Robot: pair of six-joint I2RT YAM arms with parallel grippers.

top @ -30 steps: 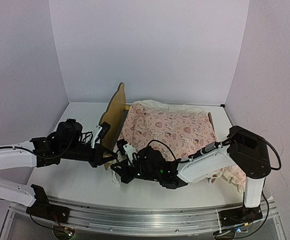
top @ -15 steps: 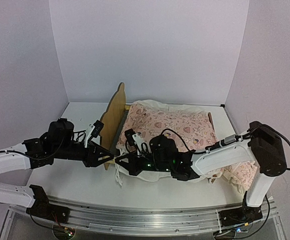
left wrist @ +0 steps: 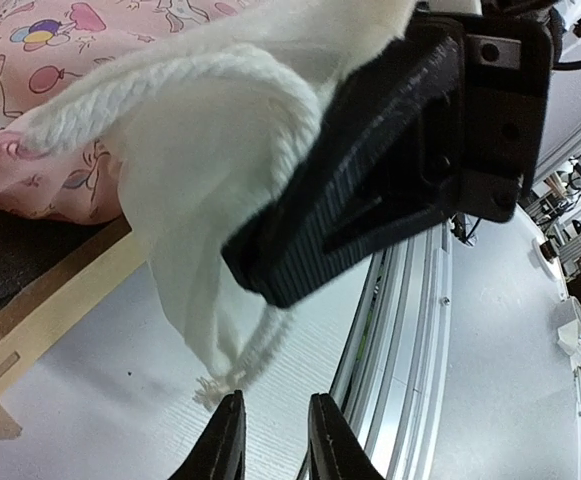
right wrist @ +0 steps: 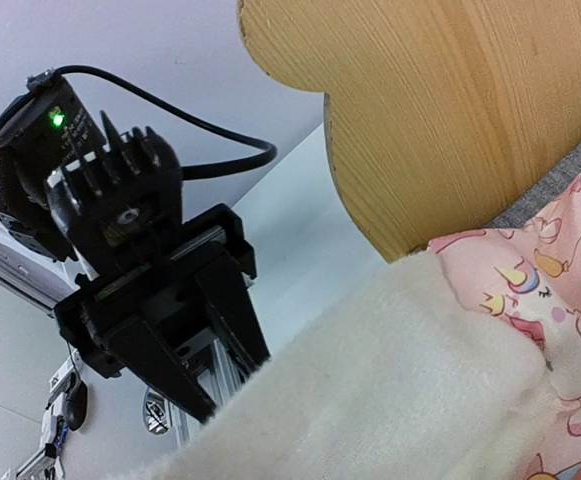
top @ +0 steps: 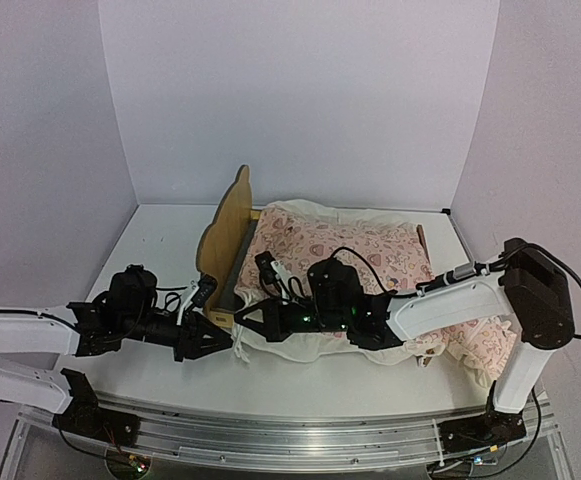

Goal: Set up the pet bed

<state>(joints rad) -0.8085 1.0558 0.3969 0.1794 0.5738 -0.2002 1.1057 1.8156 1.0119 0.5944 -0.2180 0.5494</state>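
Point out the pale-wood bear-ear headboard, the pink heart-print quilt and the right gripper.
pale-wood bear-ear headboard (top: 228, 225): top external view, flat wooden face.
pink heart-print quilt (top: 355, 255): top external view, middle of its top.
right gripper (top: 247, 321): top external view, at its fingertips.

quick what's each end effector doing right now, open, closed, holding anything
Left end effector: nearly closed, holding nothing, just below the quilt's white corner.
Right end effector: closed on that white quilt corner.
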